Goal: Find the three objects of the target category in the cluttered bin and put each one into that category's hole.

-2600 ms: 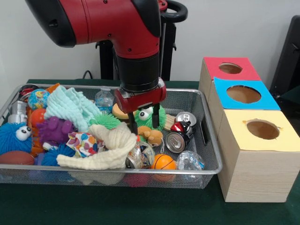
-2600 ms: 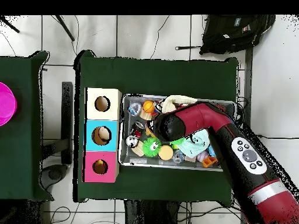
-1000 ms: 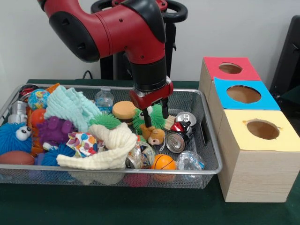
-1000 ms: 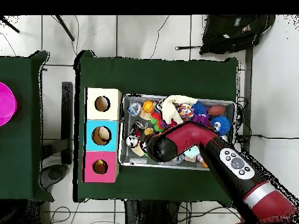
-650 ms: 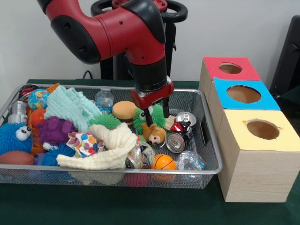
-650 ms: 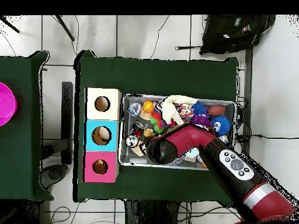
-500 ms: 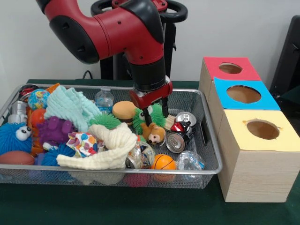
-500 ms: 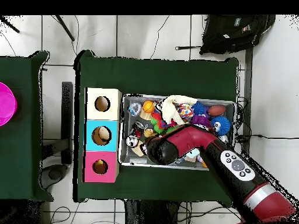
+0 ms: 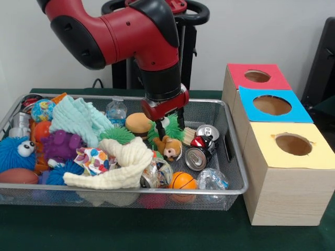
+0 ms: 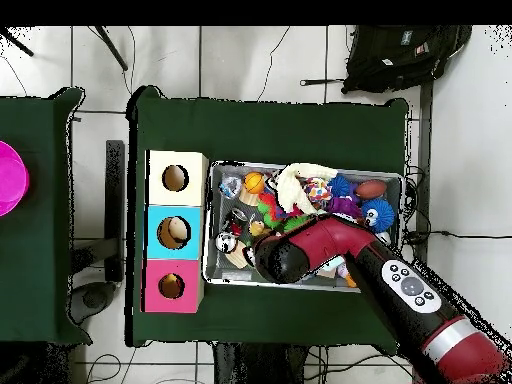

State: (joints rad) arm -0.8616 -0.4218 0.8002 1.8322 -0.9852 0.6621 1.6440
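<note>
The tool [image 9: 169,130] hangs from the red and black arm [image 9: 131,31] over the middle of the silver wire-mesh bin [image 9: 230,172]. Its two dark fingers [image 9: 159,129] point down and stand apart, both behind the head of a small brown plush monkey toy [image 9: 169,147]. Whether the tips press on the toy or merely stand behind it cannot be told from the front view; in the overhead view the arm's wrist covers the tool.

The monkey toy lies in the bin's middle, its pale face turned toward the camera and its long axis running roughly from 10 to 4 o'clock in the front view. Touching it at 12 o'clock is a green spiky ball with googly eyes [image 9: 172,127]. At 10 o'clock sits a tan toy hamburger [image 9: 138,123]. At 3 o'clock lie two silver drink cans [image 9: 196,157], one above the other, with a crushed red and black can between them. At 6 o'clock rests a small orange basketball [image 9: 181,180], and at 8 o'clock a cream knitted cloth [image 9: 118,167] sprawls over other toys.

Well off at 3 o'clock, on the green desk [image 9: 157,230], stands a wooden box row with red, blue and yellow tops [image 9: 272,104], each with a round hole.
</note>
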